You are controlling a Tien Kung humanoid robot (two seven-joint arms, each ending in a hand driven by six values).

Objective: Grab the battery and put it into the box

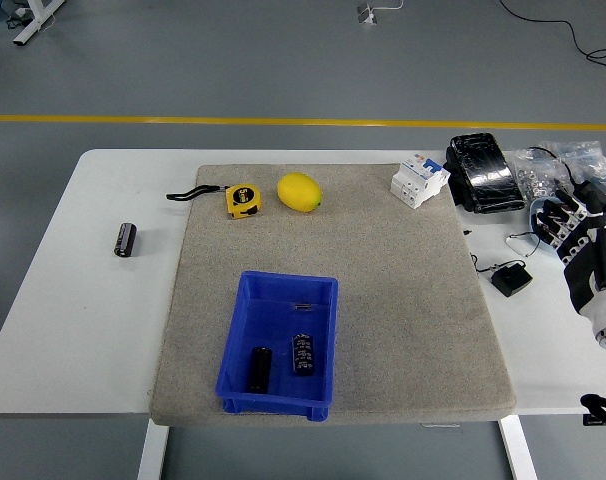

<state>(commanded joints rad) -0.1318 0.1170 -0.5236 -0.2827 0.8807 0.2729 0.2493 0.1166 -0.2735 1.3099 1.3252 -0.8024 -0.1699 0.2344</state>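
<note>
A rough grey cloth mat [403,300] covers the smooth white table [93,310]; the blue box [283,290] looks glossy plastic.

Nothing prints clearly enough to read. The yellow tape measure [243,199] at 11 o'clock bears a dark label, and the batteries [304,354] in the blue box [279,345] show pale marks, all too small to read.

Box [279,345] blue; two batteries [281,361] inside black. Tape measure [243,199] and lemon [299,192] yellow. Mat [383,280] beige, table [93,300] white.
</note>
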